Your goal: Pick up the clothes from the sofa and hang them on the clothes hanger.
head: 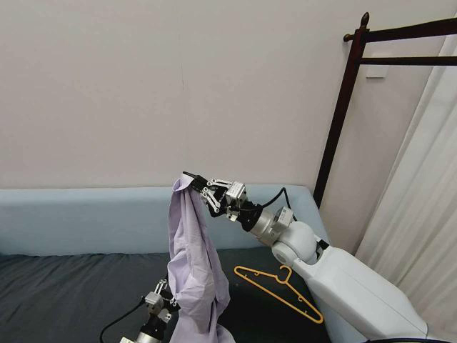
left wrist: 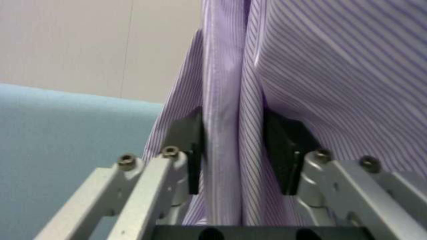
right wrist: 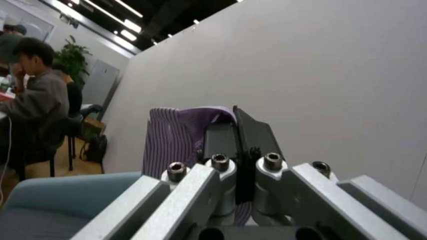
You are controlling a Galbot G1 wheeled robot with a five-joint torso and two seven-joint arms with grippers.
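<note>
A lilac striped shirt (head: 191,264) hangs in a long drape above the dark sofa seat (head: 64,293). My right gripper (head: 191,180) is shut on the shirt's top edge and holds it up in front of the wall; the right wrist view shows its pads (right wrist: 223,137) pinching the cloth (right wrist: 172,135). Low down, my left gripper (head: 166,294) is beside the drape. Its fingers (left wrist: 190,145) stand open on either side of a fold of the shirt (left wrist: 230,125). An orange clothes hanger (head: 280,287) lies on the seat to the right of the shirt.
A light blue sofa back (head: 86,218) runs along the wall. A dark wooden clothes stand (head: 343,107) rises at the right, with a pale curtain (head: 421,207) beside it.
</note>
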